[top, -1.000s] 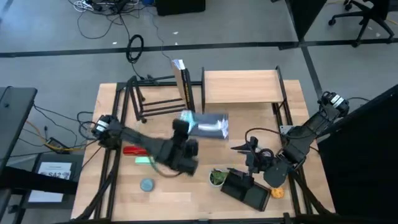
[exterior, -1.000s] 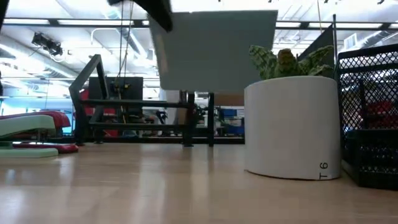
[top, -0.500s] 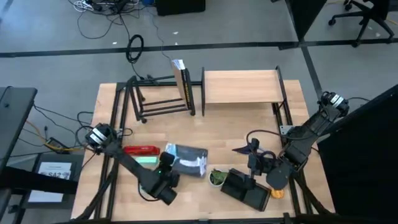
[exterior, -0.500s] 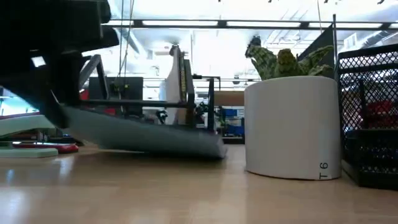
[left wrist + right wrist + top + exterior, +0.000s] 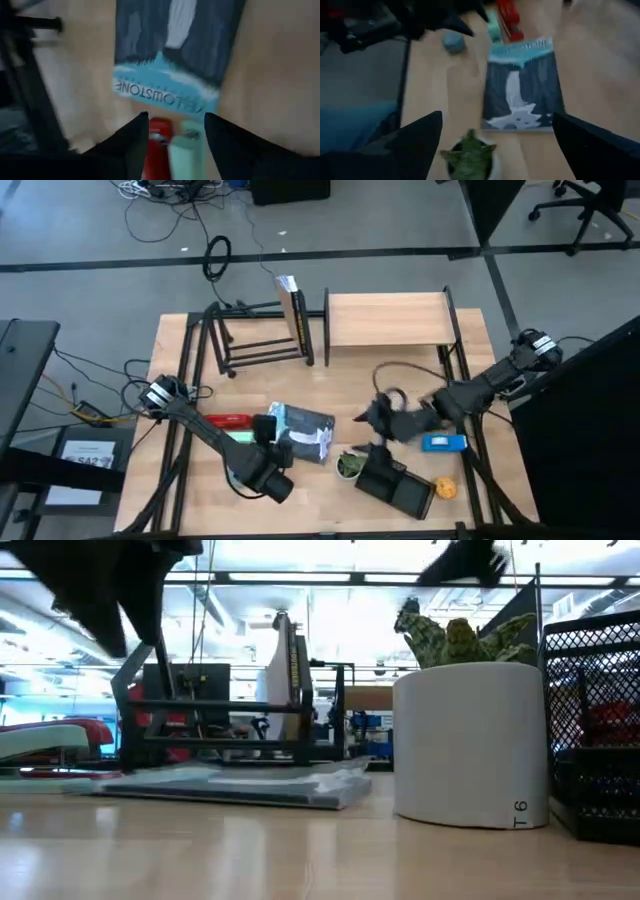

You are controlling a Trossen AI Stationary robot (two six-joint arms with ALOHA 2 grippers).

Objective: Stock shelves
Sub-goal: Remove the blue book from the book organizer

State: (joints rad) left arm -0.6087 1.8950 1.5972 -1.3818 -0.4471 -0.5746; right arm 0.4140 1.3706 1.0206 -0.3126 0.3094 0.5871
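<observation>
Book [image 5: 300, 430] is lying flat on table [image 5: 400, 375], long axis running left-right, title end toward left gripper [image 5: 262, 428]. Left jaws are standing released just off it. Right gripper [image 5: 375, 418] is hovering spread wide near plant [image 5: 349, 465].

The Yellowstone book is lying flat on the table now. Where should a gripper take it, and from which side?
Probably by a thin edge, not the cover: the Yellowstone book lies flat on the table, so its faces offer no pinch. The long edge facing the shelves looks clearest. The plant pot crowds the opposite corner, and the left gripper, open, hovers by the title end. The right gripper, also open, is nearest that clear edge.
</observation>
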